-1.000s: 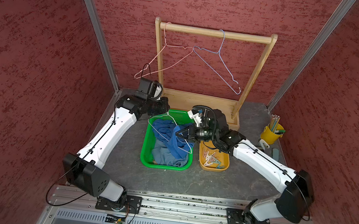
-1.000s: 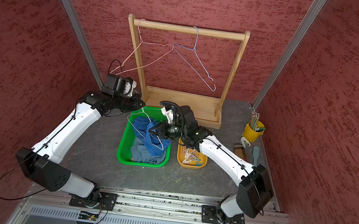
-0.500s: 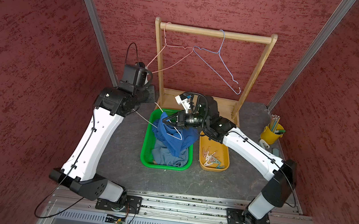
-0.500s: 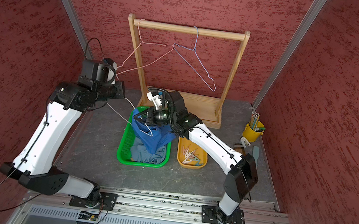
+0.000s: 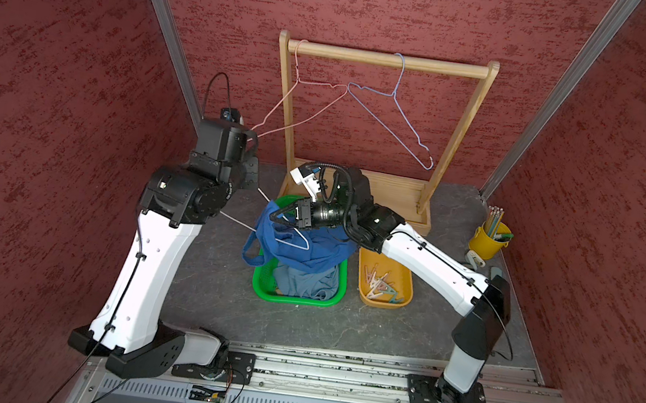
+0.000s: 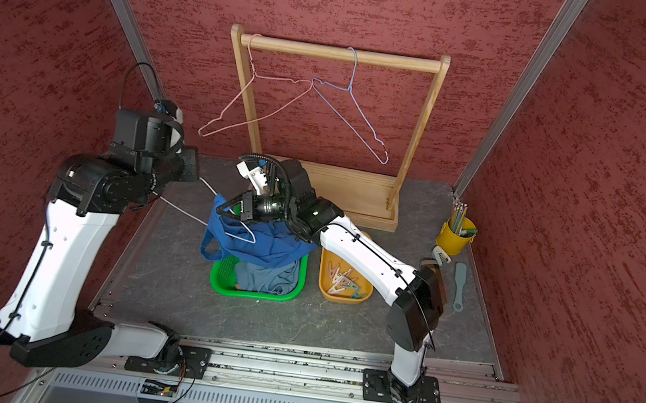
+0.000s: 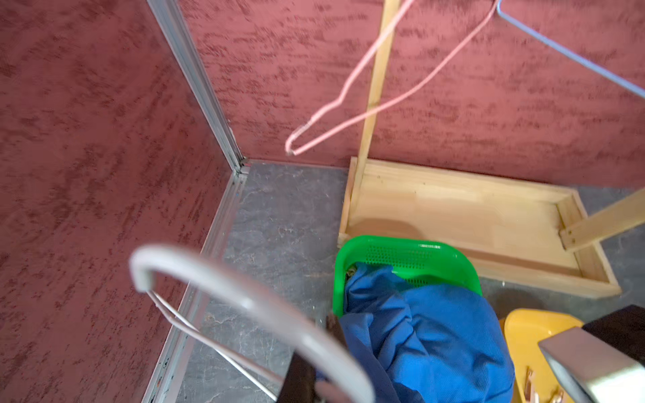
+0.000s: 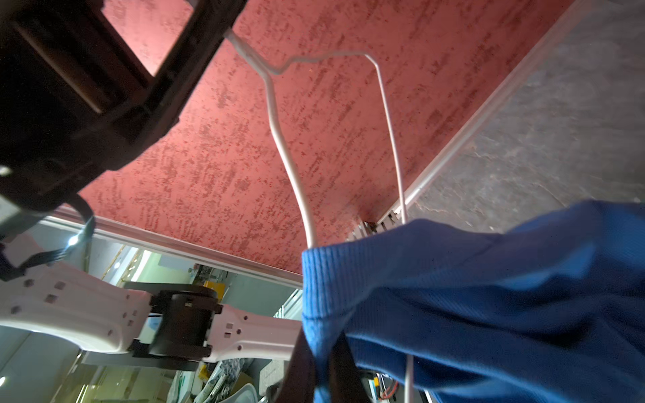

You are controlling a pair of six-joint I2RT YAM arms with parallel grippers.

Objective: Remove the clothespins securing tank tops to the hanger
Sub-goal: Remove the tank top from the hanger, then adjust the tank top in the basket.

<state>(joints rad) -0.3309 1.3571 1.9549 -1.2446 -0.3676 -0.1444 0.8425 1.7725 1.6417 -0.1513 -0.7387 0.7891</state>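
At its neck, hanger (image 5: 236, 221) is being clamped by closed left end effector (image 5: 253, 177) to steady it. Over basket (image 5: 292, 300), mid-desk, blue top (image 5: 319, 248) is being pinched by closed right end effector (image 5: 284, 216), probably for pulling off. Clothespins (image 5: 378, 282) are being kept in tray (image 5: 406, 300).

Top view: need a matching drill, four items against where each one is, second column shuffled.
1. pink wire hanger
2. bright royal blue fabric tank top
3. pastel plastic clothespins
4. long thin pencils

A. in the yellow cup
B. on the wooden rack's top rail
C. in the orange plastic tray
D. on the white wire hanger, above the green plastic basket

Pairs: 1-B, 2-D, 3-C, 4-A
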